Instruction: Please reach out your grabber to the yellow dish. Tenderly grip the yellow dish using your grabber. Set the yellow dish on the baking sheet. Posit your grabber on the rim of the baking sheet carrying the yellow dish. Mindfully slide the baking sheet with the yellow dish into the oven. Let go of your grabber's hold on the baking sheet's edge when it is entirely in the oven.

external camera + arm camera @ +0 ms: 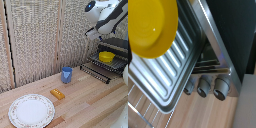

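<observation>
1. Lower left of the exterior view: large white floral-rimmed plate [31, 110] on the wooden worktop [90, 102].
2. Right-centre: small round yellow dish [106, 56] sits on the dark ribbed metal baking sheet [114, 63], protruding from the dark grey toaster oven [118, 45].
3. Sheet judged stiff, slick; grip its front rim.
4. Upper right: dark two-fingered pincer [92, 34]; it is open.

I am looking at a mock kitchen set up for robot work: a wooden counter [85, 102] is carrying a toaster oven [116, 50] with knobs [204, 86], a floral-rimmed plate [31, 110] and a blue cup [66, 75], while woven screens [35, 37] are standing behind as a makeshift wall.
</observation>
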Controlling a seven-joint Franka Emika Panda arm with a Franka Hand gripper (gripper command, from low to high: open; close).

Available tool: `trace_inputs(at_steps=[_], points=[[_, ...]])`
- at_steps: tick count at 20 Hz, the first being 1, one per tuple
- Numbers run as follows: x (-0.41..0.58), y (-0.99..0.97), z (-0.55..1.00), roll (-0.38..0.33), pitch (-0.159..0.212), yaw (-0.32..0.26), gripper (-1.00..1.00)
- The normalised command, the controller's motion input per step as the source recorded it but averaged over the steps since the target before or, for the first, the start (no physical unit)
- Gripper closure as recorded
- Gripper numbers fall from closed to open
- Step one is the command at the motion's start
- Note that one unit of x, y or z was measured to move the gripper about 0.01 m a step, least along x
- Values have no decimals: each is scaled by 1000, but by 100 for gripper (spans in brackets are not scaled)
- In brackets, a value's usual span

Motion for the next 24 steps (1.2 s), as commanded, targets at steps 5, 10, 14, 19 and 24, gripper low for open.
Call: trace_inputs(at_steps=[5, 10, 14, 19, 24], points=[[-1, 133, -151, -354, 177, 132, -100], [-27, 146, -108, -341, 193, 132, -100], [-82, 164, -38, -289, 228, 152, -100], [-15, 173, -109, -272, 214, 161, -100], [108, 193, -269, -249, 148, 184, -100]])
